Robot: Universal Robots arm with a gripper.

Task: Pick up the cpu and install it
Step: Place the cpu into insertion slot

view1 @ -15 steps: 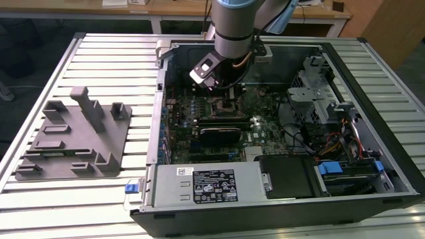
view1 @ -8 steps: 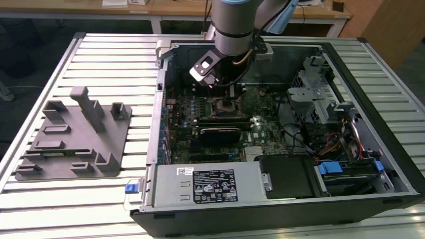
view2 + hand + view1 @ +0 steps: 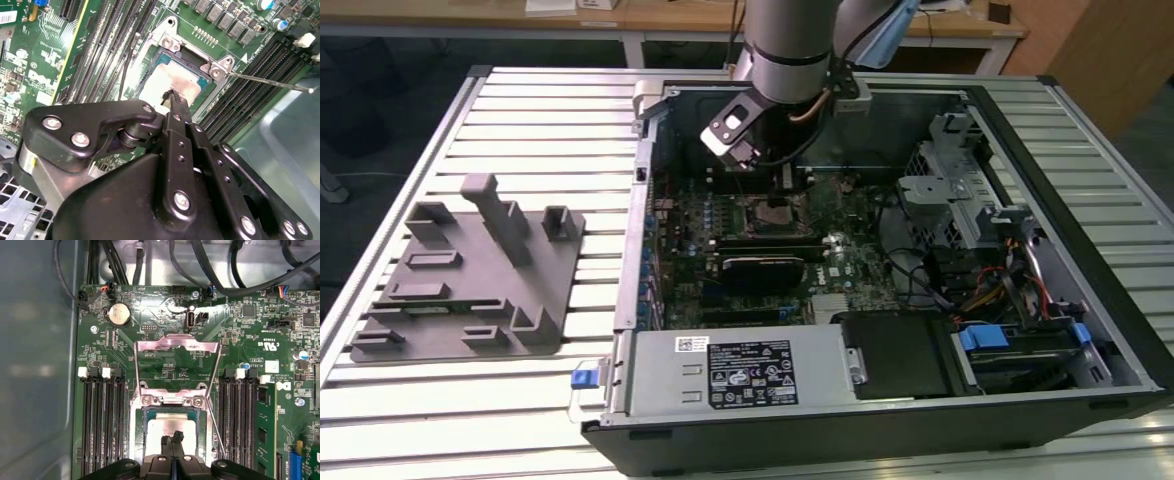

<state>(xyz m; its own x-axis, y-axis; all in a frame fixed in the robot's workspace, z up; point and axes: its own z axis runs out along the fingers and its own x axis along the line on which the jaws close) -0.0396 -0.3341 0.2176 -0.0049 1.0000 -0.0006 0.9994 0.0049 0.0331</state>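
UR arm's gripper (image 3: pixel 173 436) has fingers pressed together, tips right at the cpu (image 3: pixel 159 431) top. The cpu lies flat in mobo socket (image 3: pixel 135 412), load plate (image 3: pixel 177 345) raised

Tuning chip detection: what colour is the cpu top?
Shiny silver-white cpu, clearest in the second wrist view.

arm (image 3: pixel 783 40): silver-grey tube, black joint band | claw (image 3: pixel 172 96): matte black linkage plates, silver screws (image 3: pixel 181 200)

In the first wrist view the claw (image 3: pixel 173 437) hides the cpu's (image 3: pixel 157 432) near edge; the picture's edge crops the claw.
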